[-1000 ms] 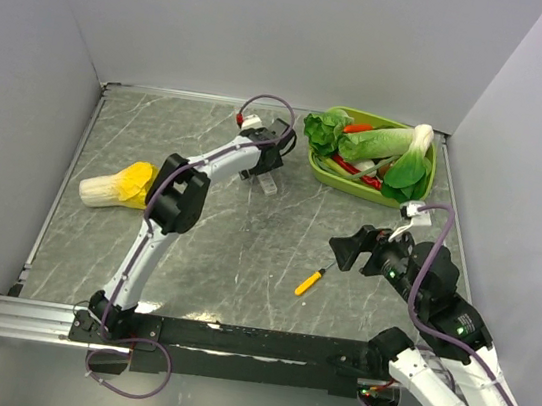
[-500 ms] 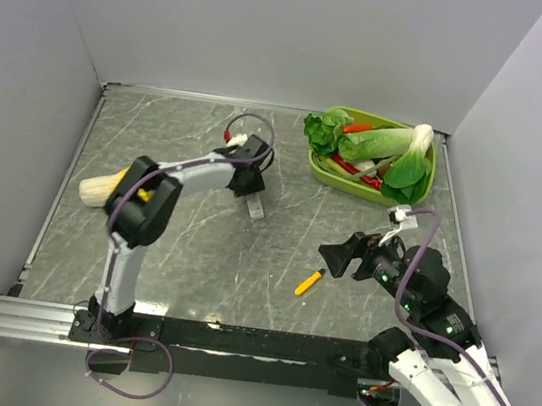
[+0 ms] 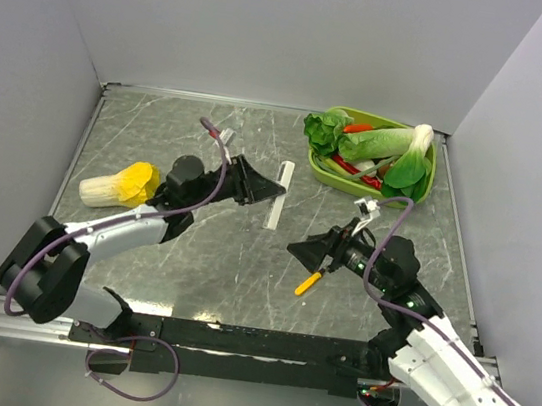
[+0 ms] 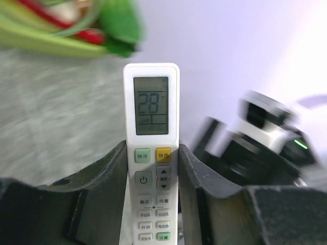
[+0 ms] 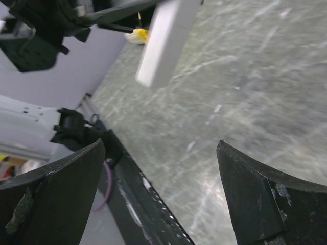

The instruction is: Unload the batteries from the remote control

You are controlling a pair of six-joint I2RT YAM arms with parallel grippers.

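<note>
**left gripper holding the remote control above the counter**

the left gripper point(image 3: 261, 188) is closed part-way on the remote control point(image 3: 279, 196), its two fingers point(image 4: 102, 178) pressing the long side edges of the lower, button-bearing half. in the left wrist view the remote's long axis runs across the fingers: the display end projects well to one side of the fingertips, and the face with screen and buttons is turned toward that camera. from above, the white bar lies roughly near-to-far over the middle of the counter point(image 3: 203, 254), its far end toward the back wall; in the right wrist view it hangs off the surface. the right gripper point(image 3: 306, 252) stands wide, jaws far apart and holding nothing, aimed toward the remote from the right. a yellow-handled screwdriver point(image 3: 309, 283) lies on the counter just beside the right gripper, nearer the arm bases. a green tray point(image 3: 428, 180) of vegetables sits at the far right corner; a cabbage point(image 3: 117, 184) lies at the left.
</note>
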